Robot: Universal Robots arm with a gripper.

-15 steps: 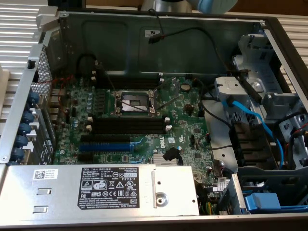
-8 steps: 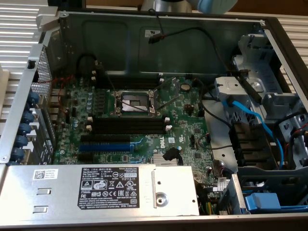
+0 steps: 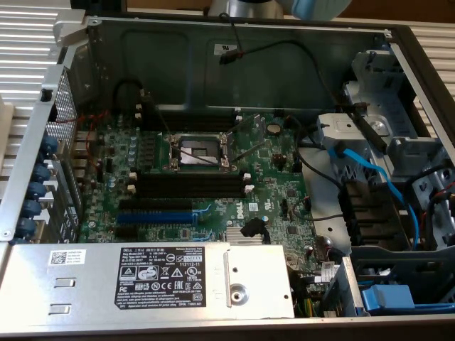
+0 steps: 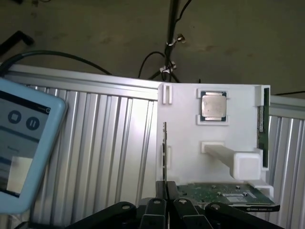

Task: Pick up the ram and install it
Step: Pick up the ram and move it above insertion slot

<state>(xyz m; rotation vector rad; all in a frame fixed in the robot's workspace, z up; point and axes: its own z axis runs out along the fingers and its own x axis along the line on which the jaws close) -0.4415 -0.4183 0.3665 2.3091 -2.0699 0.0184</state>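
Fingers (image 4: 160,191) of your gripper (image 4: 165,190) stood nearly closed, pinching the ram (image 4: 165,143). You had the ram on edge at the white holder's (image 4: 190,133) side, near the processor chip (image 4: 213,106).

Closed jaws pinching ram (image 4: 165,143), white holder (image 4: 186,143), processor (image 4: 213,106)

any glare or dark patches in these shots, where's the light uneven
Exterior view: the silver power supply cover catches pale light, while the case's back wall lies in shade. Wrist view: the white parts holder is brightly lit, the floor beyond it is dim, and the tablet screen glows.
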